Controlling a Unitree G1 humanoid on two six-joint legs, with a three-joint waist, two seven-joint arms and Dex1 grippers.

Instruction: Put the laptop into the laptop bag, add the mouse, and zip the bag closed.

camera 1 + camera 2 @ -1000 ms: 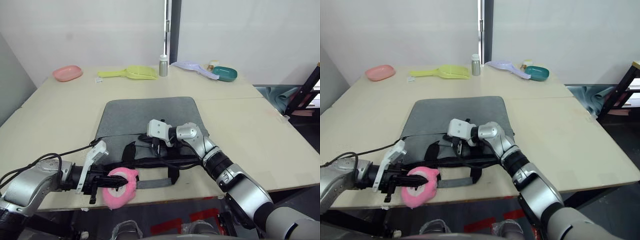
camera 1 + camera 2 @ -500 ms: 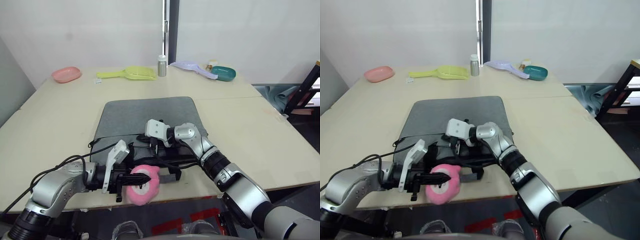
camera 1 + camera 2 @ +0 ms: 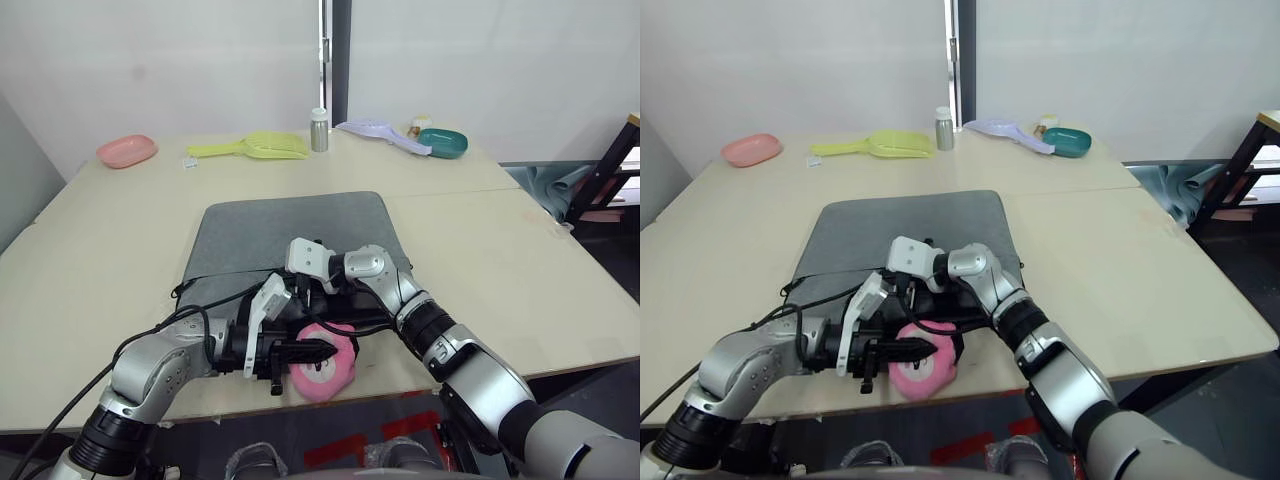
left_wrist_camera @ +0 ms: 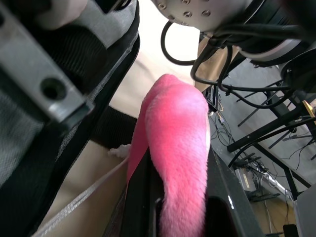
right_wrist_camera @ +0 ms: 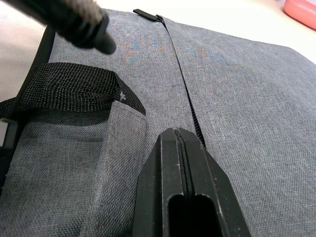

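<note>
Head views: laptop bag (image 3: 290, 235) lies flat on the table (image 3: 500, 250); the left pincer (image 3: 305, 352) grasps a pink plush toy (image 3: 325, 372) at the bag's near edge, by the strap handles (image 3: 940, 325). The right pincer (image 3: 912, 292) rests on the bag.

Left wrist view: both fingers (image 4: 140, 197) clench the toy.

Right wrist view: fingers (image 5: 185, 197) pressed together over the black zipper (image 5: 182, 84).

A pink plush toy (image 3: 323, 372) sat at the table's (image 3: 500, 250) near edge, while a pink dish (image 3: 126, 150), yellow scoop (image 3: 255, 146), small bottle (image 3: 319, 129) and teal dish (image 3: 443, 142) lined the far side.
</note>
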